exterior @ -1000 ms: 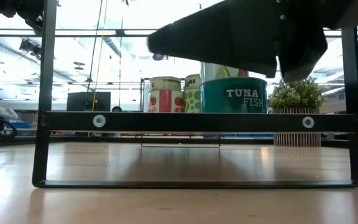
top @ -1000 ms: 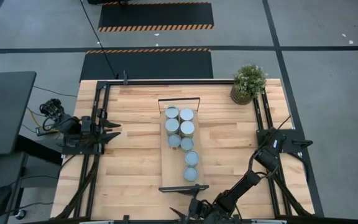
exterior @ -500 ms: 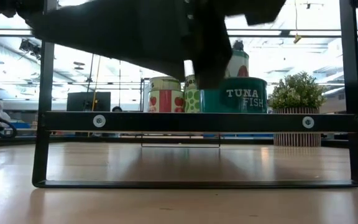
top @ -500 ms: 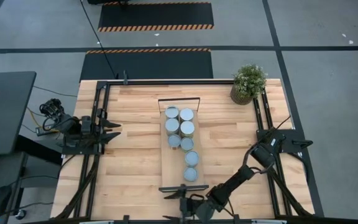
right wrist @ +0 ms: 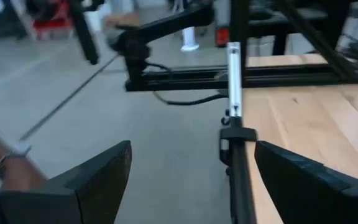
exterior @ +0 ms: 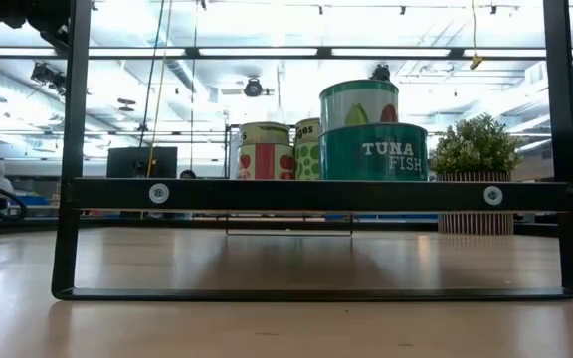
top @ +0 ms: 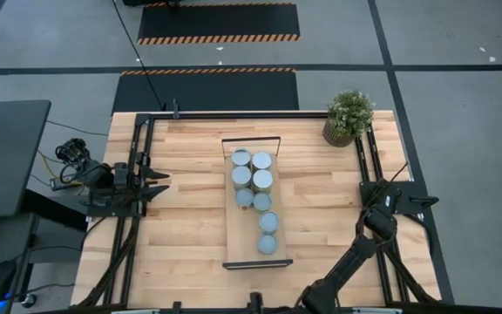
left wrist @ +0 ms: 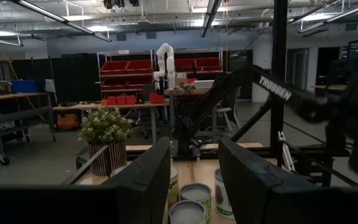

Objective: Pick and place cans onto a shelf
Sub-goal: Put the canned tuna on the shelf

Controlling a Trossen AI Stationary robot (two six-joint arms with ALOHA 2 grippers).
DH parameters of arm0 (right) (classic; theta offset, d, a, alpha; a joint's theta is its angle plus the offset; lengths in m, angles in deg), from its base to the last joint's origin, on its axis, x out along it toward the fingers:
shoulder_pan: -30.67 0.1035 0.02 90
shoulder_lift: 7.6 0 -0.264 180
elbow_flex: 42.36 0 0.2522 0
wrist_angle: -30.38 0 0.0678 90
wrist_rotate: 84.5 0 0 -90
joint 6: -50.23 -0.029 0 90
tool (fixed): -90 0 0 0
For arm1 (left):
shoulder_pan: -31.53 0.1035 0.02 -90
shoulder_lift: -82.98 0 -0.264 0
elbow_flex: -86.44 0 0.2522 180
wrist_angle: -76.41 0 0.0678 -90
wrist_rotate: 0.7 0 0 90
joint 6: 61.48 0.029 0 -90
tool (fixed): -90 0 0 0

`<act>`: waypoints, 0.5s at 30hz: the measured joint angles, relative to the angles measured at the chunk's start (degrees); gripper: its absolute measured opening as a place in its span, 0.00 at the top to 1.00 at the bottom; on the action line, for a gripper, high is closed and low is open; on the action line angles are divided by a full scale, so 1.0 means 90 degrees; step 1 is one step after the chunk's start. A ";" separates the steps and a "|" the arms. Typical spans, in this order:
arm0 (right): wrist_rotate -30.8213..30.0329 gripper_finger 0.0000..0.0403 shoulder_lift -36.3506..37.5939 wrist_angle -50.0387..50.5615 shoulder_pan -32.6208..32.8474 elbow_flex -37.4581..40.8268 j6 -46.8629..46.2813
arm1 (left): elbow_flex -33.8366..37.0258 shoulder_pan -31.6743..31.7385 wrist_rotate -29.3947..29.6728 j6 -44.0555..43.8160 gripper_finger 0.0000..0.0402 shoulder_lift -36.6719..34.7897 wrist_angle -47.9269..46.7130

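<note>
Several cans [top: 255,187] with pale round tops stand upright on the long light-wood shelf [top: 234,237] at the table's middle. In the low view they stand behind the shelf's black end frame [exterior: 316,194], the nearest a teal can [exterior: 373,151]. My left gripper [top: 159,180] waits open at the table's left side, pointing at the cans [left wrist: 194,194]. My right arm [top: 356,257] reaches down past the table's near edge. Its gripper is outside the high and low views. The right wrist view shows the right gripper [right wrist: 192,149] open and empty.
A potted plant [top: 349,113] stands at the table's far right corner. Black frame rails [top: 138,157] run along the table's left and right sides. The right wrist view shows a black post [right wrist: 234,143] at the table's edge, with the floor beyond it.
My right gripper swung toward the table's left along the near edge, in front of the shelf's near end. It then drew back past the near edge, out of the high and low views. The cans and the shelf have stayed put.
</note>
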 joint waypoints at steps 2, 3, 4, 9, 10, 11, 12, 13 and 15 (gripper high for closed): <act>0.0102 0.13 -0.0001 0.0808 0.0019 -0.0551 0.0086 | 0.0001 0.0001 0.0000 -0.0001 0.65 0.0000 -0.0002; 0.0086 0.13 0.0016 0.1254 0.0020 -0.0826 0.0181 | 0.0001 0.0000 0.0000 -0.0001 0.65 0.0000 0.0000; 0.0013 0.13 0.0037 0.1720 0.0019 -0.1079 0.0287 | 0.0000 -0.0002 -0.0001 0.0000 0.65 0.0000 -0.0001; -0.0507 0.13 0.0209 0.3805 -0.0158 -0.2059 0.0644 | -0.0001 -0.0001 -0.0001 -0.0001 0.65 0.0000 -0.0002; -0.0623 0.13 0.0281 0.4166 -0.0239 -0.2156 0.0645 | 0.0001 -0.0002 -0.0001 -0.0001 0.65 0.0000 -0.0002; -0.0737 0.13 0.0366 0.4492 -0.0318 -0.2221 0.0624 | 0.0001 -0.0002 -0.0002 -0.0001 0.65 0.0000 -0.0003; -0.0855 0.13 0.0466 0.4821 -0.0409 -0.2249 0.0592 | 0.0001 0.0000 -0.0002 0.0001 0.65 0.0000 -0.0003; -0.0916 0.13 0.0582 0.5052 -0.0498 -0.2249 0.0550 | 0.0001 -0.0002 0.0000 -0.0001 0.65 0.0000 -0.0010; -0.0946 0.13 0.0839 0.5638 -0.0701 -0.2253 0.0426 | 0.0001 -0.0002 -0.0002 0.0001 0.65 0.0000 -0.0019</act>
